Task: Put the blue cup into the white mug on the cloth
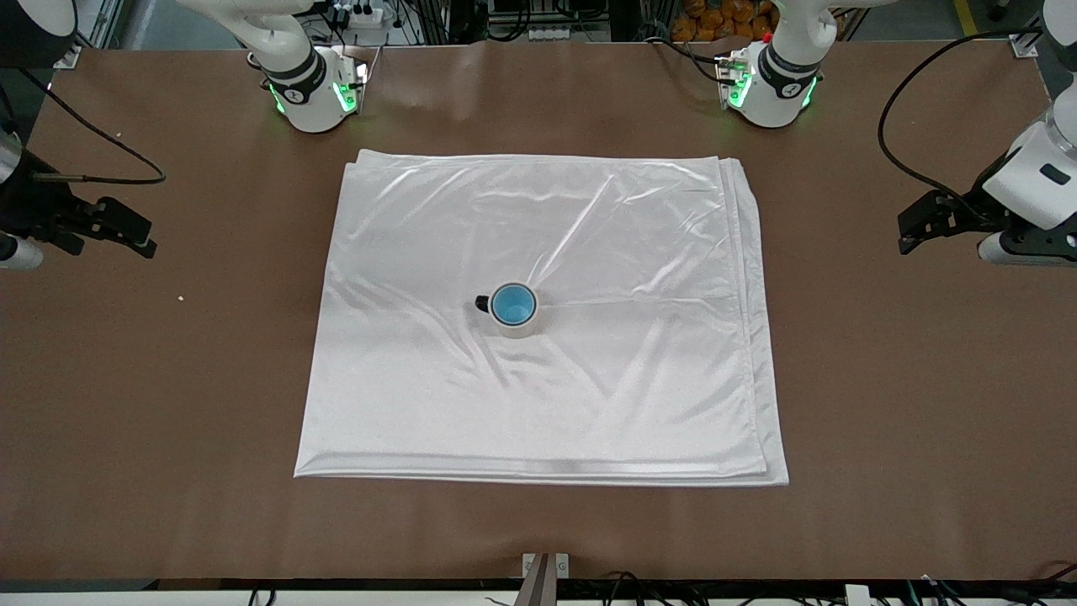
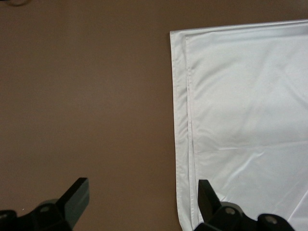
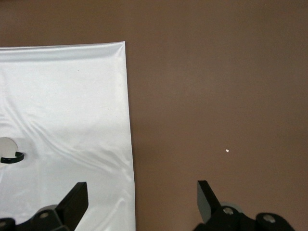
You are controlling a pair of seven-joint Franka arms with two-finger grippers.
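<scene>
The white cloth (image 1: 547, 236) lies flat in the middle of the brown table. The white mug (image 1: 519, 328) stands upright on it near its middle, with its dark handle toward the right arm's end. The blue cup (image 1: 513, 304) sits inside the mug, its blue inside showing. My left gripper (image 1: 907, 236) is open and empty over bare table by the cloth's edge; the left wrist view shows it (image 2: 142, 187) beside the cloth (image 2: 250, 96). My right gripper (image 1: 150, 239) is open and empty at the right arm's end. The right wrist view shows it (image 3: 141, 188), the cloth (image 3: 62, 96) and the mug (image 3: 6, 146).
A small white crumb (image 1: 180, 297) lies on the table between the right gripper and the cloth; it also shows in the right wrist view (image 3: 227, 151). A metal bracket (image 1: 545, 566) sits at the table edge nearest the front camera. Both arm bases stand along the table's farthest edge.
</scene>
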